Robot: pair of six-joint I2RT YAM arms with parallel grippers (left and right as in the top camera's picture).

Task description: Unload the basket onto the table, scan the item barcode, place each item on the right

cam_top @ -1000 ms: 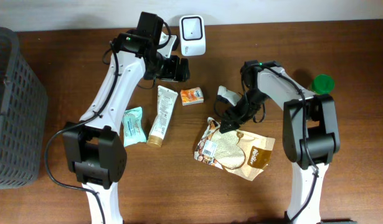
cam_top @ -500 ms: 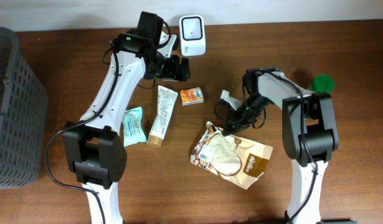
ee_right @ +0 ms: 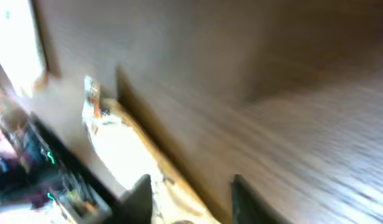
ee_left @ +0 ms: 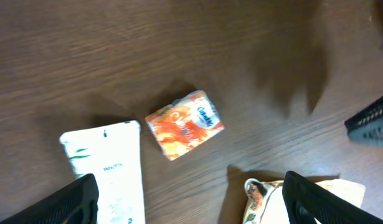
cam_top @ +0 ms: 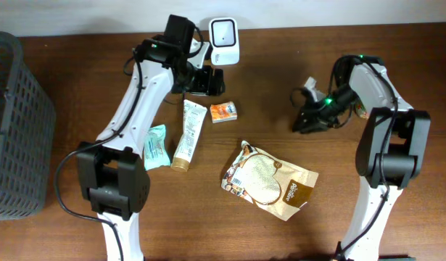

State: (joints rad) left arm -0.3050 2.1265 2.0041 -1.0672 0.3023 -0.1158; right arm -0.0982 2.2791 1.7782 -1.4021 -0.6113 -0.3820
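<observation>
A white barcode scanner stands at the table's back edge. My left gripper hovers just in front of it, jaws wide open and empty. In the left wrist view that left gripper looks down on a small orange packet, a white tube and a corner of the beige pouch. The beige pouch lies flat mid-table with a white label near its left end. My right gripper is up and to the right of it, clear of the pouch. The right wrist view is blurred, and its fingers stand apart with the pouch's edge in view between them.
An orange packet, a white tube and a teal packet lie left of centre. A dark grey basket fills the left edge. The brown tabletop extends to the right.
The right gripper was at the pouch's top edge and nudged it slightly down and left. It has since swung away up and to the right, empty. The left arm has barely moved.
</observation>
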